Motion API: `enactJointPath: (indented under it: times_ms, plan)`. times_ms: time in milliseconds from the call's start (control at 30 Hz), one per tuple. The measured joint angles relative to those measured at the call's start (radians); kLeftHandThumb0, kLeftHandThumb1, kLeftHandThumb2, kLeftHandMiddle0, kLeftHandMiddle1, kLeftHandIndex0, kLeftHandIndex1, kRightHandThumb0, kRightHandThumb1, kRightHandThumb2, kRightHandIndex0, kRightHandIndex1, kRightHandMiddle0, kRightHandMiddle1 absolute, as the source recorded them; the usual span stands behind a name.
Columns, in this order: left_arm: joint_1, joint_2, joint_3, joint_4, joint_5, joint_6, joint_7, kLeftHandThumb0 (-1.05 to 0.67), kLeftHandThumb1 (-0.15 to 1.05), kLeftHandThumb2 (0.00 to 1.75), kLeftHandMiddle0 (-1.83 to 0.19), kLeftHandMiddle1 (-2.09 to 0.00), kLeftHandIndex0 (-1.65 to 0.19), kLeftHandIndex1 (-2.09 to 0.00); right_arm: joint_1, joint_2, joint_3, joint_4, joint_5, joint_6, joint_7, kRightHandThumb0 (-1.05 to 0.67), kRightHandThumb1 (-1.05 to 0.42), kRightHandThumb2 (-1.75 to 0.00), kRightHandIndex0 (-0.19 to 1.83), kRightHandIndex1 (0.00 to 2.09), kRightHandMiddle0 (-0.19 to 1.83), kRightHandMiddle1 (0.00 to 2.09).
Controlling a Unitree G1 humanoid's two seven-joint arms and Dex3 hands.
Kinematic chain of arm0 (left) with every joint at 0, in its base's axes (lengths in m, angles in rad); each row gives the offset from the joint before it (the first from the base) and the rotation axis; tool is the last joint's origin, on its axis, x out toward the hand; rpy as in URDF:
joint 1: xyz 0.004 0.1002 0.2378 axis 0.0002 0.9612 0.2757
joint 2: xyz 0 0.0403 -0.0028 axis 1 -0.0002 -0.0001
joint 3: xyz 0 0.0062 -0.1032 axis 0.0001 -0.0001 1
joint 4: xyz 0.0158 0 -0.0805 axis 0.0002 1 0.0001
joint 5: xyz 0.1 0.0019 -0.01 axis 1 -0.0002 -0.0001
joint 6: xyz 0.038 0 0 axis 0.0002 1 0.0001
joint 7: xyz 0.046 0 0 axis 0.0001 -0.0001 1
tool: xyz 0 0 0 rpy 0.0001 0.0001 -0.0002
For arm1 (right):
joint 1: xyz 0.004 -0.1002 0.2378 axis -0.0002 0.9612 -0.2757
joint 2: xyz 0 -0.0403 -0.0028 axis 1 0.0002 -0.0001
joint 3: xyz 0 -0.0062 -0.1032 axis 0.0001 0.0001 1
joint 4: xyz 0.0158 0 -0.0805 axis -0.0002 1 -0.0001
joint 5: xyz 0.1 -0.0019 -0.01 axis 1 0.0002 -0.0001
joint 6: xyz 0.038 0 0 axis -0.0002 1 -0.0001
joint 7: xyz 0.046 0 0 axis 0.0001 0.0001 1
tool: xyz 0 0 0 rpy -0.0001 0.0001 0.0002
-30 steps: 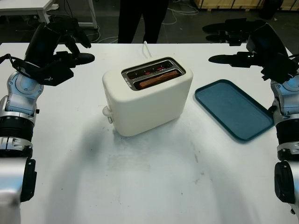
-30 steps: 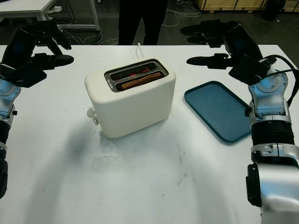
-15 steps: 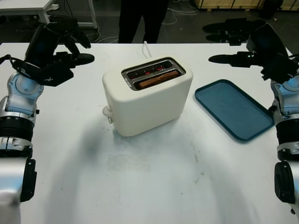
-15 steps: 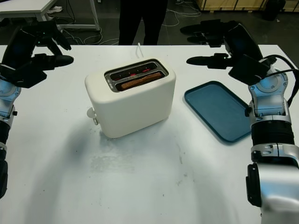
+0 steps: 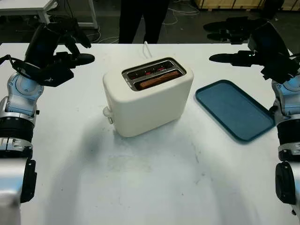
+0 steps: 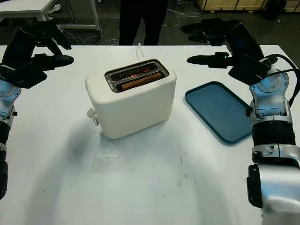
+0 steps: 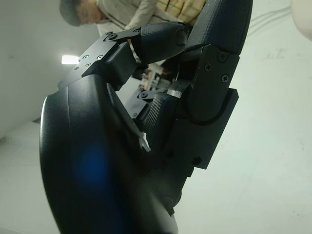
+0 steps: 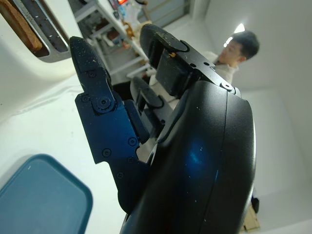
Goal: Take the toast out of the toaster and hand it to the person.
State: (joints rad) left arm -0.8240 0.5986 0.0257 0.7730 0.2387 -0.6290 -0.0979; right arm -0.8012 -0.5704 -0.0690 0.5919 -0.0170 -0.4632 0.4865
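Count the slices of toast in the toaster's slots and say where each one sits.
1: the toast sits in the toaster's nearer slot. The farther slot shows red glow; a slice sunk deep there could be hidden.

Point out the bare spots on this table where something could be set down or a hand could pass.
The widest bare stretch of the table is the near part, in front of the toaster. The blue tray is empty too. There is bare table between the open left hand and the toaster. It is tighter between toaster and tray, near the open right hand.
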Motion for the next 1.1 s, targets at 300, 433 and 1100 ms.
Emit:
enactJointPath:
  times_ms: [300, 433, 1100]
  plan:
    - [0.001, 0.000, 0.000, -0.011, 0.000, 0.000, 0.000, -1.05, 0.92, 0.05, -0.86, -1.30, -0.65, -1.35, 0.000, 0.000, 0.000, -0.003, 0.000, 0.000, 0.000, -0.48, -0.78, 0.00, 0.81, 0.00, 0.76, 0.00]
    - [0.002, 0.001, 0.000, -0.019, 0.000, 0.000, 0.000, -1.05, 0.92, 0.05, -0.86, -1.29, -0.65, -1.35, 0.000, 0.001, 0.000, -0.004, 0.001, 0.000, 0.001, -0.48, -0.78, 0.00, 0.81, 0.00, 0.75, 0.00]
    - [0.008, 0.002, 0.000, -0.051, 0.000, 0.031, -0.010, -1.05, 0.92, 0.04, -0.86, -1.28, -0.65, -1.35, 0.000, 0.007, 0.000, -0.004, 0.002, -0.002, 0.003, -0.48, -0.77, 0.00, 0.84, 0.01, 0.78, 0.01]
